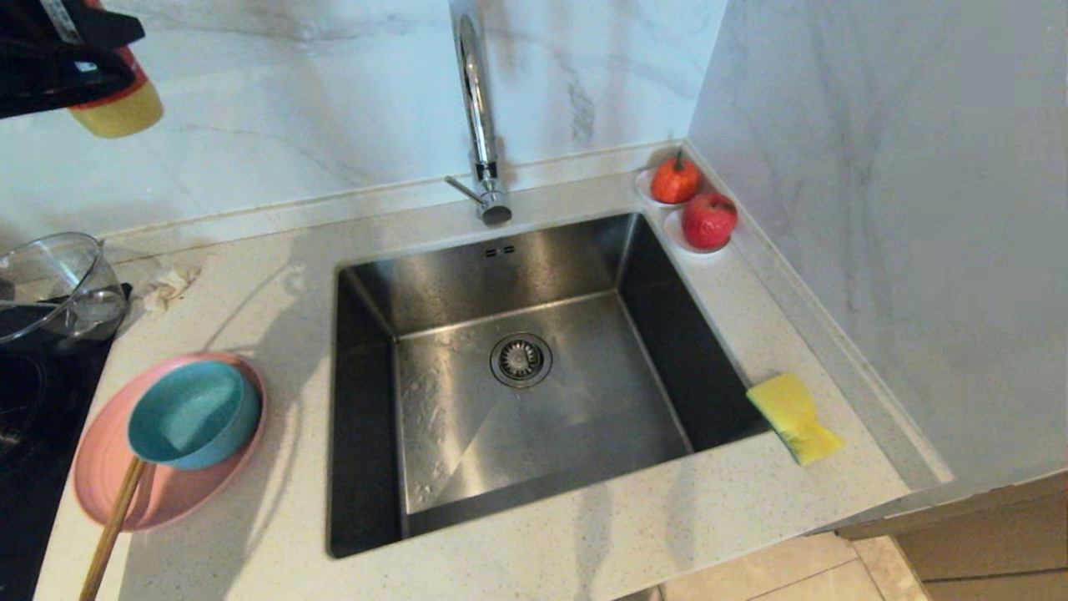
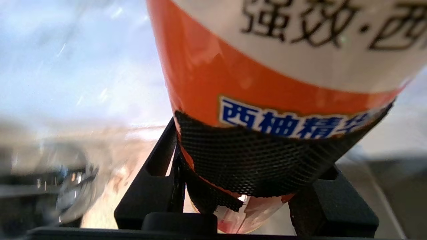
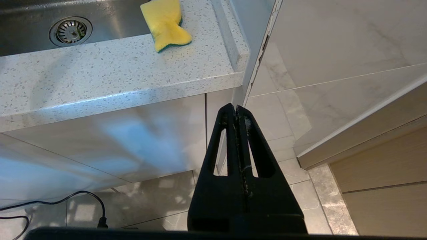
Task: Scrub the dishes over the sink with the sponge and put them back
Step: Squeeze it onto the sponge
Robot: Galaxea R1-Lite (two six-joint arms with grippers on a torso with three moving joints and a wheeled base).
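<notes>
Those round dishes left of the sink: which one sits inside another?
The teal-blue bowl. It rests in the pink plate, which lies flat on the counter; the clear glass bowl stands apart, farther back.

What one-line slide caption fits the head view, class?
Left gripper lifts an orange-and-yellow bottle above the counter; teal-blue bowl sits in the pink plate, yellow sponge beside the steel sink.

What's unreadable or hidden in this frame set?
- Detergent bottle: cap and top cut off in both the head and left wrist views; the left gripper covers part of it.
- Left wrist view: counter behind the bottle is blurred.
- Pink plate: its centre is hidden by the teal bowl in the head view.
- Chopsticks: lower ends run off the head view's bottom edge.
- Right gripper: out past the counter's front edge, absent from the head view.
</notes>
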